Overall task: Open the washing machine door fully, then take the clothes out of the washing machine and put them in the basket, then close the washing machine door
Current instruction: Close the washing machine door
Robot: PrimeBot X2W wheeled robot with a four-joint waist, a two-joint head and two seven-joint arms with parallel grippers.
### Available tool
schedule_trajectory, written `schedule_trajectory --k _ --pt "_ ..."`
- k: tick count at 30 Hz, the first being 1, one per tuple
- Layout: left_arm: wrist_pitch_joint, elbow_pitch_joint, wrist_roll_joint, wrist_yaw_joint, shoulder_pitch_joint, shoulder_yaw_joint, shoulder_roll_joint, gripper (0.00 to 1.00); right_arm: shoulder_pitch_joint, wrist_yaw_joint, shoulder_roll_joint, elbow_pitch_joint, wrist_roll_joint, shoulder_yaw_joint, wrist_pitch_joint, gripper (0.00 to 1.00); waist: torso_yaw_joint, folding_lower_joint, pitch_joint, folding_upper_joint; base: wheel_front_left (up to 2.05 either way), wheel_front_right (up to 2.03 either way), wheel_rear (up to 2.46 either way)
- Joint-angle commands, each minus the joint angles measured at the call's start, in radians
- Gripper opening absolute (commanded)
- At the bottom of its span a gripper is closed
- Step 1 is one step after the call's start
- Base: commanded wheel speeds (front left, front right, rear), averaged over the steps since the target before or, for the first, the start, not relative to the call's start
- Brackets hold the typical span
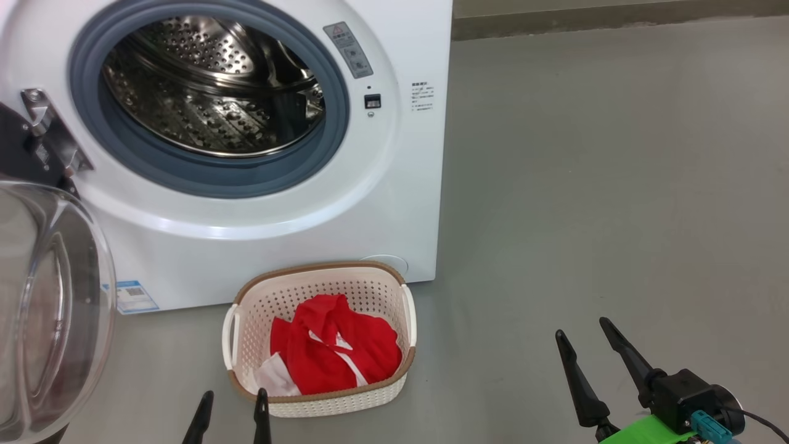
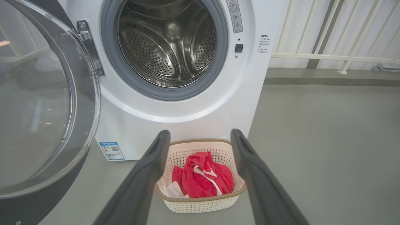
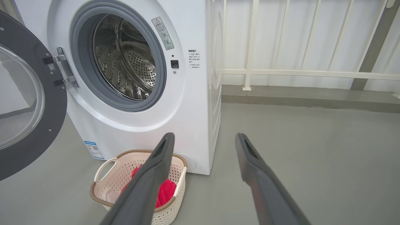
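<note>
Clothes (image 1: 333, 351) lie in the basket (image 1: 320, 266) before the washing machine (image 1: 394, 203), door (image 1: 61, 296) swung wide; left gripper (image 1: 234, 394) and right gripper (image 1: 582, 327) hover, jaws apart. Wrist views add a white railing (image 3: 297, 73).

Floor: smooth matt grey floor (image 1: 585, 185), one even colour with a dull sheen.
Kerb: low raised grey kerb (image 3: 312, 97) running along the floor's far edge; its front face is darker than its flat top.
Railing: white-painted metal railing (image 3: 312, 74) standing on the kerb, one long horizontal rail crossed by slim upright bars.
Railing foot: small square white base plate (image 3: 247, 88) under one upright, resting on the kerb's top.
Backing: pale white surface (image 3: 297, 37) just behind the bars; wall or sheet, cannot tell.
Post: dark grey slanted post (image 3: 372, 53) rising from the kerb behind the railing, towards its right end.
Fitting: small grey object (image 2: 382, 67) on the kerb at the far right, too small to identify.
</note>
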Motion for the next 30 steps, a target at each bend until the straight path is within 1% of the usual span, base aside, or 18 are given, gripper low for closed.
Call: schedule_trajectory --k 1,5,9,12,13,22,30 --pt "-0.004 -0.029 -0.007 0.005 -0.039 0.028 0.008 1.00 -0.007 0.003 -0.005 -0.028 -0.005 0.018 0.000 1.00 0.007 0.0000 0.001 -0.0001 0.00 0.00 0.00" --pt "-0.008 -0.033 -0.012 0.011 -0.044 0.034 0.008 1.00 -0.009 0.003 -0.005 -0.035 -0.005 0.026 0.000 1.00 0.038 0.0000 0.003 -0.0001 0.00 0.00 0.00" --pt "-0.012 -0.035 -0.020 0.013 -0.045 0.037 0.008 1.00 -0.008 0.003 -0.005 -0.047 -0.011 0.029 0.002 1.00 0.088 0.0000 0.002 -0.0001 0.00 0.00 0.00" --pt "-0.017 -0.037 -0.022 0.018 -0.043 0.042 0.010 1.00 -0.007 0.003 -0.005 -0.056 -0.014 0.030 0.006 1.00 0.134 0.0000 -0.001 -0.0001 0.00 0.00 0.00" --pt "-0.018 -0.040 -0.024 0.021 -0.041 0.046 0.013 1.00 -0.006 0.003 -0.005 -0.061 -0.015 0.033 0.010 1.00 0.168 0.0000 -0.003 -0.0001 0.00 0.00 0.00" --pt "-0.016 -0.052 -0.031 0.029 -0.028 0.053 0.022 1.00 0.004 0.003 -0.005 -0.072 -0.008 0.037 0.014 1.00 0.322 0.0000 -0.011 -0.0001 0.00 0.00 0.00" --pt "-0.012 -0.056 -0.042 0.027 -0.030 0.050 0.025 1.00 0.005 0.003 -0.005 -0.075 0.000 0.042 0.012 1.00 0.417 0.0000 -0.010 -0.0001 0.00 0.00 0.00"
